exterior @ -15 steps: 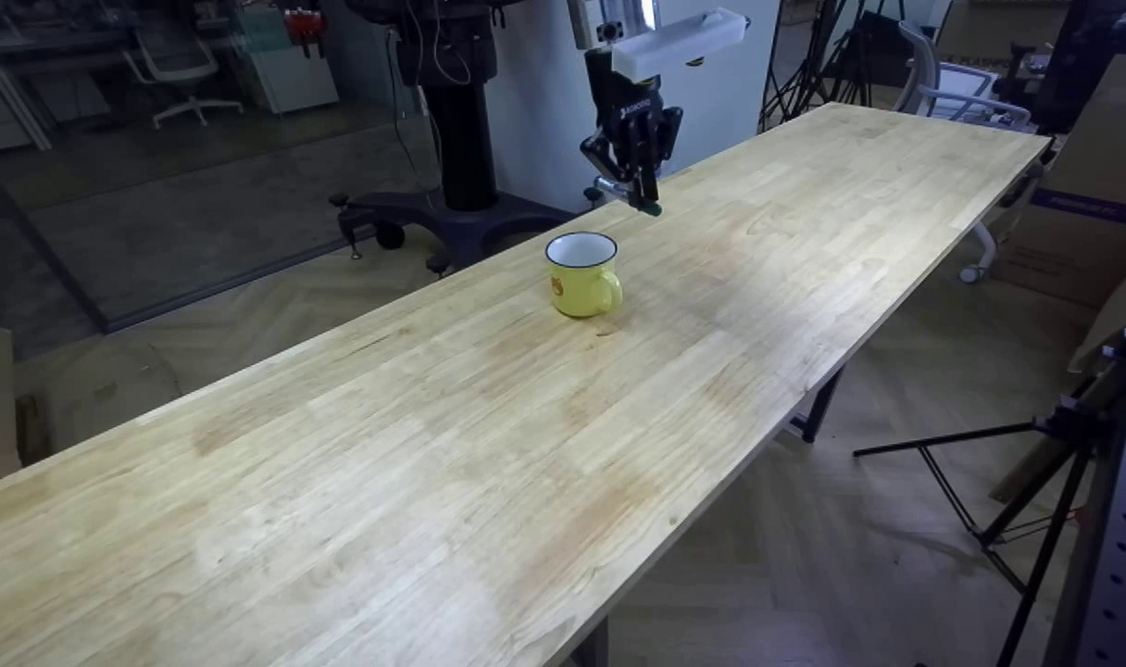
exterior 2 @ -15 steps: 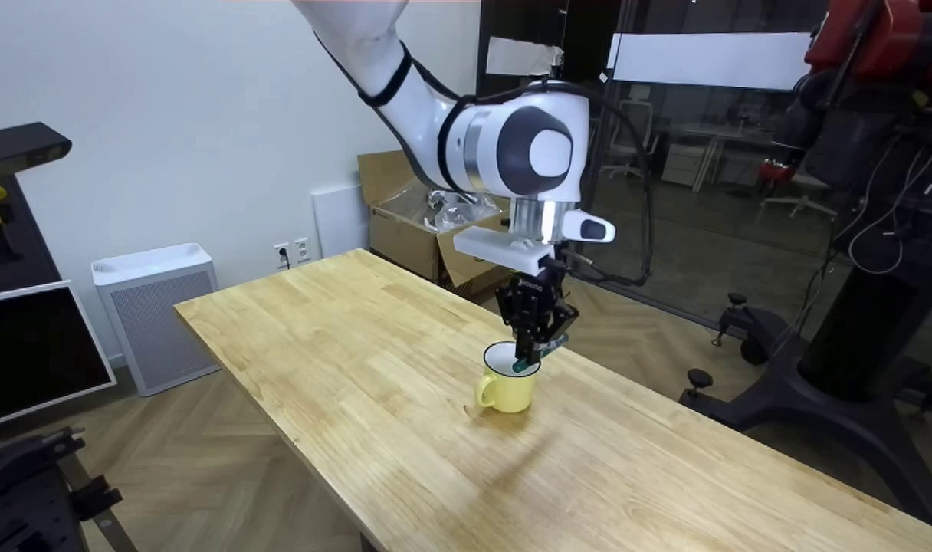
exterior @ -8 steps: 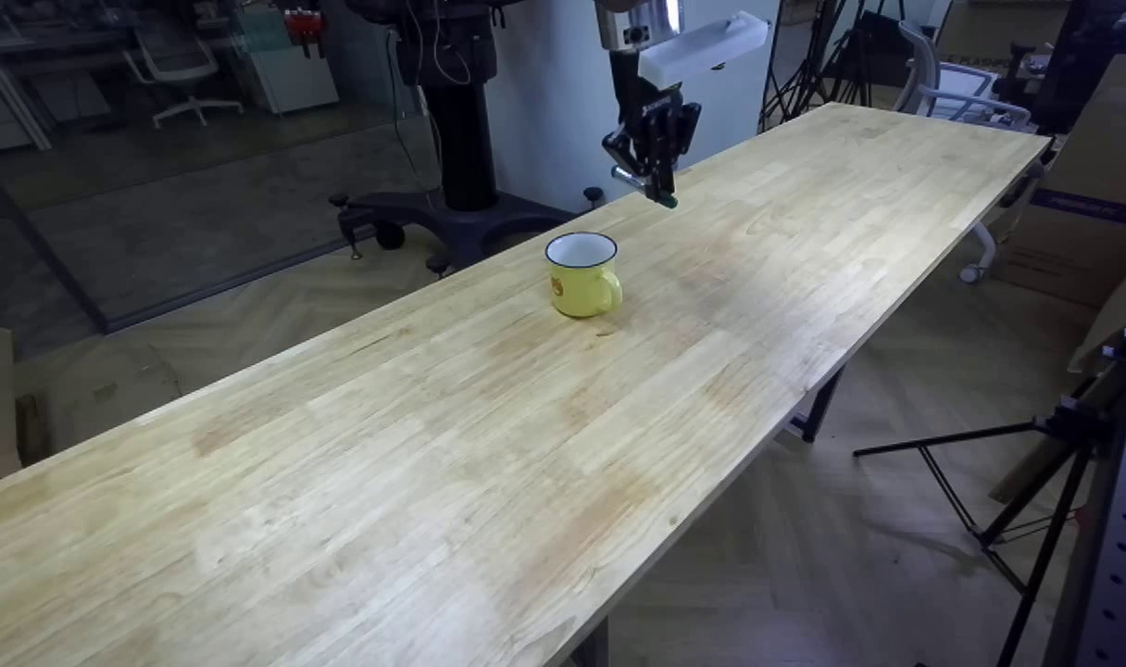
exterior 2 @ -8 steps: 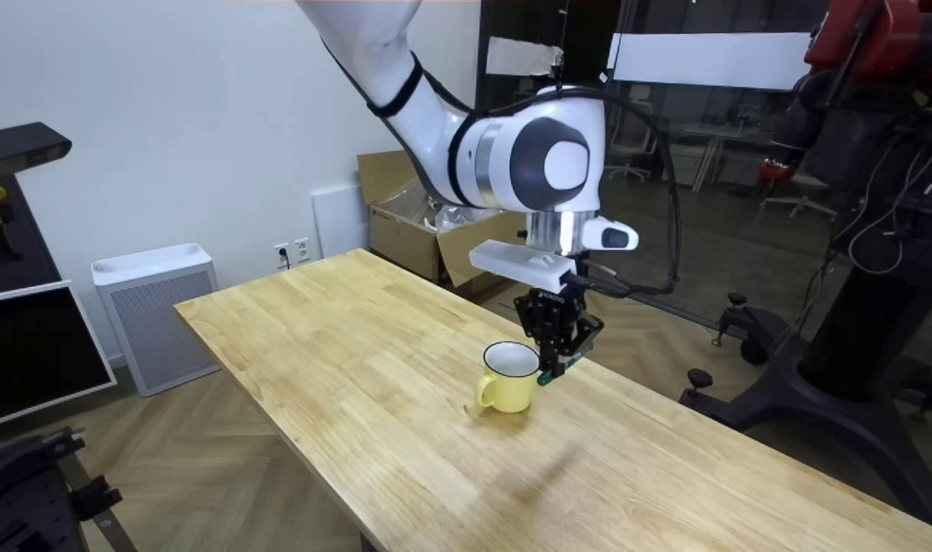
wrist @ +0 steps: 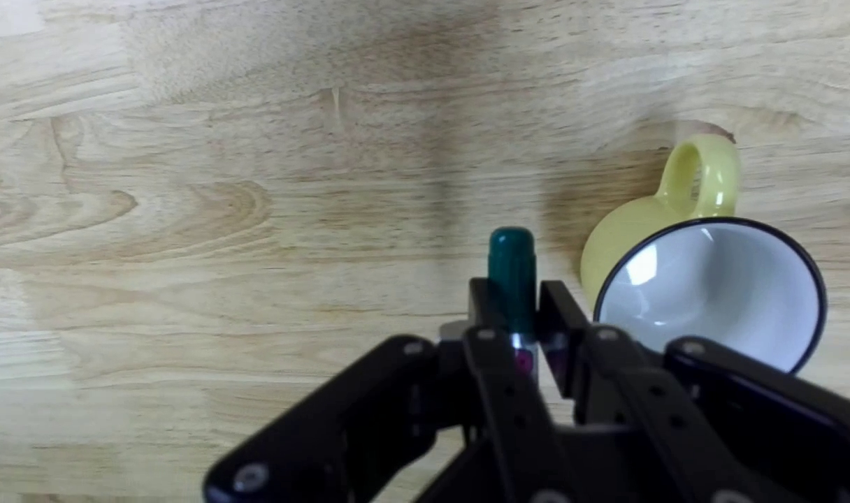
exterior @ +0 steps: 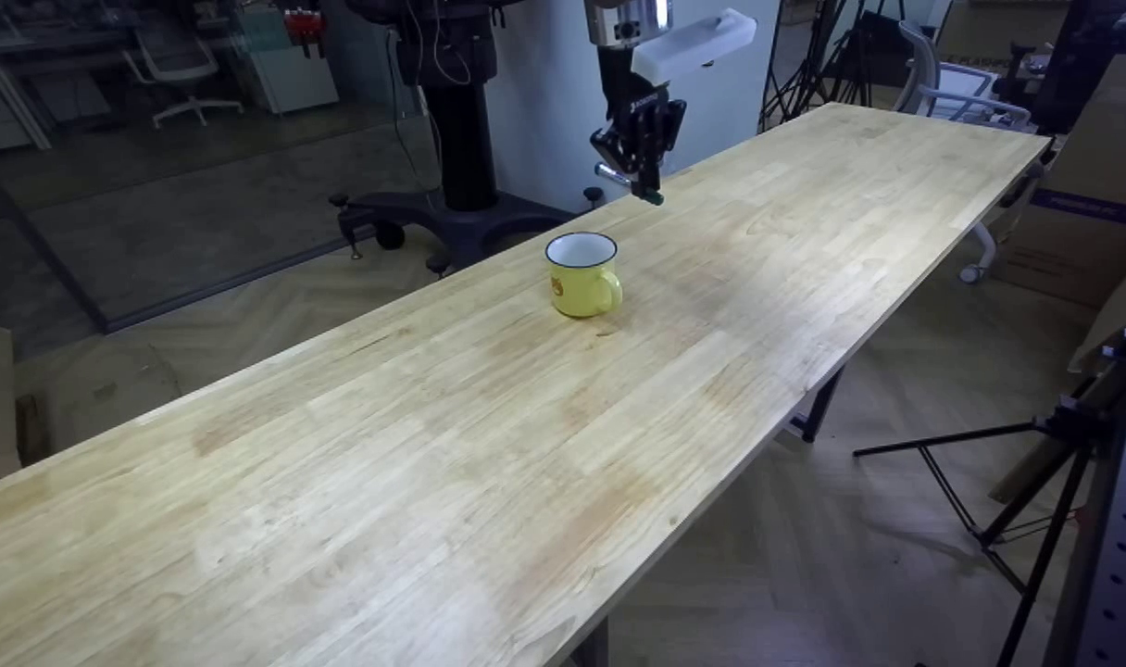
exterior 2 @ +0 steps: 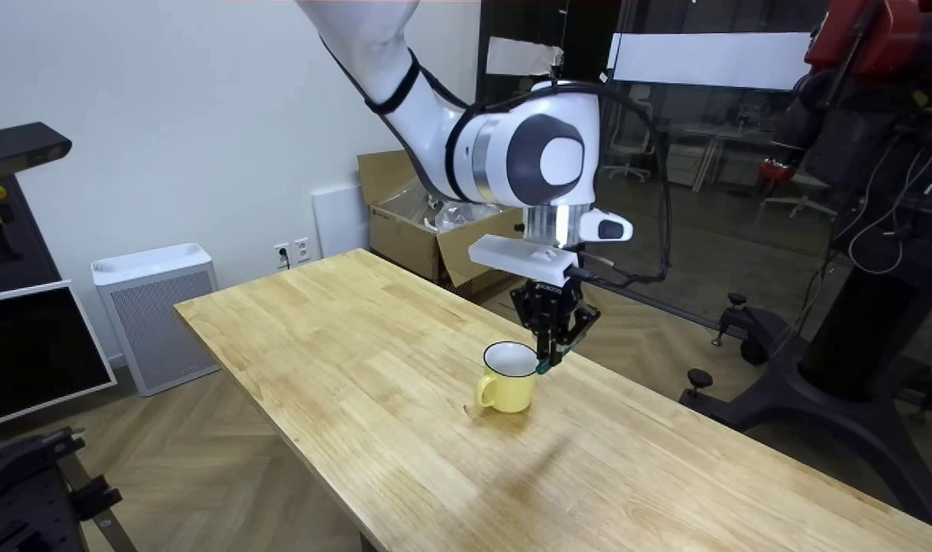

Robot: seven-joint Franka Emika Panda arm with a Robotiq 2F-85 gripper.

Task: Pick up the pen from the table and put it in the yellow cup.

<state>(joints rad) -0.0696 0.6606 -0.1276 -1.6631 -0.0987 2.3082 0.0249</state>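
Note:
The pen, a thick marker with a dark green cap (wrist: 512, 272) and a pale barrel (exterior: 612, 174), is held above the table (exterior: 415, 472). My gripper (wrist: 516, 304) is shut on it near the cap; the cap end sticks out past the fingertips. The pen lies crosswise and slightly tilted in the gripper (exterior: 649, 185), not upright. The yellow cup (exterior: 581, 289) stands upright on the table with its white inside showing empty. In the wrist view the cup (wrist: 624, 234) is right of the fingers. In an exterior view the gripper (exterior 2: 549, 356) appears just beside the cup's rim (exterior 2: 510, 349).
A dark wheeled stand (exterior 2: 834, 414) is on the floor beyond the table's edge. An open cardboard box (exterior 2: 405, 238) is behind the table's far end. A tripod (exterior: 1035, 463) stands on the floor at the opposite side.
The gripper, with the pen in it, moved away from over the cup's side, then came slightly back toward the cup and a little up. The cup has not moved.

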